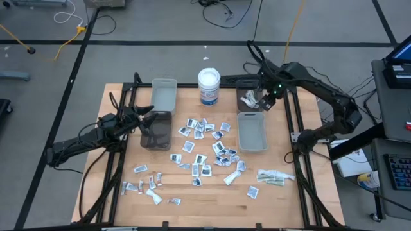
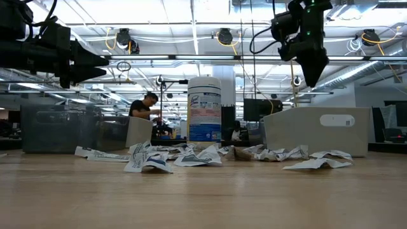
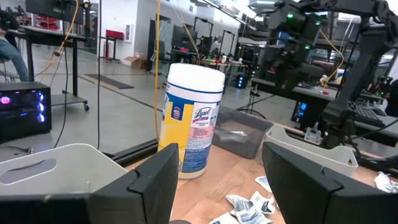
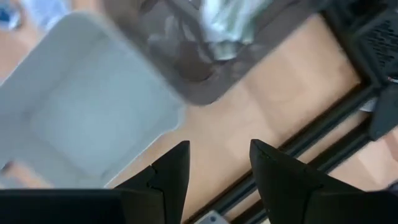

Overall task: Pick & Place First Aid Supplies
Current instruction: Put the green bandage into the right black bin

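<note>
Seen from above with the worktop (image 1: 115,160) as a clock face: first aid supplies (image 1: 205,154) scattered across the centre and down toward 6, with white strips (image 1: 144,186) near 7 and longer pale sachets (image 1: 273,178) near 4. A few packets (image 1: 249,98) already lying in the dark bin (image 1: 246,92) at 1. Right tool (image 1: 270,102) hanging above the worktop at 1, just beside that dark bin's edge, between it and the light grey bin (image 1: 252,131) at 3; fingers (image 4: 168,174) apart with nothing between them, bare wood and the black frame showing through the gap. Left tool (image 1: 149,117) held at 9, over the near rim of the clear dark bin (image 1: 156,130), fingers (image 3: 152,183) spread wide and empty, pointing toward the white tub (image 1: 209,86) at 12. Another grey bin (image 1: 164,95) at 11, empty as far as can be told. Beyond the worktop, in the low view, a person (image 2: 143,106) in the room behind.
</note>
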